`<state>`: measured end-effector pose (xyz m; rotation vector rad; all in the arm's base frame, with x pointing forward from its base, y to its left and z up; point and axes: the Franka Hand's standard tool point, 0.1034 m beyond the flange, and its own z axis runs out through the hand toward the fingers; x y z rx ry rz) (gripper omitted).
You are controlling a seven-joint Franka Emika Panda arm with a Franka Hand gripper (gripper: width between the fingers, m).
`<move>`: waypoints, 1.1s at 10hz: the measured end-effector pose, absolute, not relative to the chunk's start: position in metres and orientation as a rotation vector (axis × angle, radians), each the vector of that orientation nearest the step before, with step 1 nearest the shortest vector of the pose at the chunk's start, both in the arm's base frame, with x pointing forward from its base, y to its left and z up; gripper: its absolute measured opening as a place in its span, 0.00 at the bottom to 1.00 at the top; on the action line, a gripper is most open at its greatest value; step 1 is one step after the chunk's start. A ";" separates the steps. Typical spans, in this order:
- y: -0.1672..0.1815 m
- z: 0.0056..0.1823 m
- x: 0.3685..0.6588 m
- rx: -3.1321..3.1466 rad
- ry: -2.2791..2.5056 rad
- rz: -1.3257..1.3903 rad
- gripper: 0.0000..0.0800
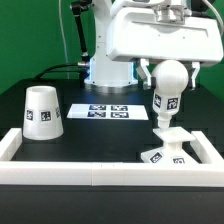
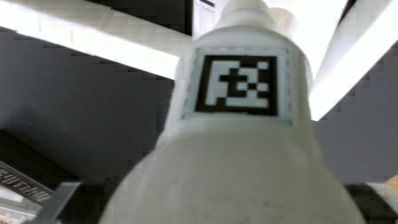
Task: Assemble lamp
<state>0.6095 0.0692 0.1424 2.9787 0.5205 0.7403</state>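
At exterior view's right, bulb (image 1: 168, 100) upright on base (image 1: 158, 156), prob. for screwing in; gripper (image 1: 168, 74) straddles its ball, clamped on it. Shade (image 1: 40, 110) apart.

Exterior frontal, set back — wrist crowds the bulb (image 1: 170, 85) (image 2: 231, 130).

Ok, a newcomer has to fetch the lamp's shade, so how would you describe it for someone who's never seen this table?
Find the white rail frame edging the black table. Inside it, at the exterior view's left, stands a white plastic cone-shaped shade, wide end down. Unlike the white ball-shaped bulb in the gripper, it stands alone, untouched.
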 end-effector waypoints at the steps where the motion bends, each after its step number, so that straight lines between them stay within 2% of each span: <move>1: 0.069 0.142 0.609 2.979 0.521 0.739 0.72; 7: 0.076 0.135 0.619 2.978 0.534 0.744 0.72; 11: 0.083 0.133 0.615 2.985 0.539 0.738 0.72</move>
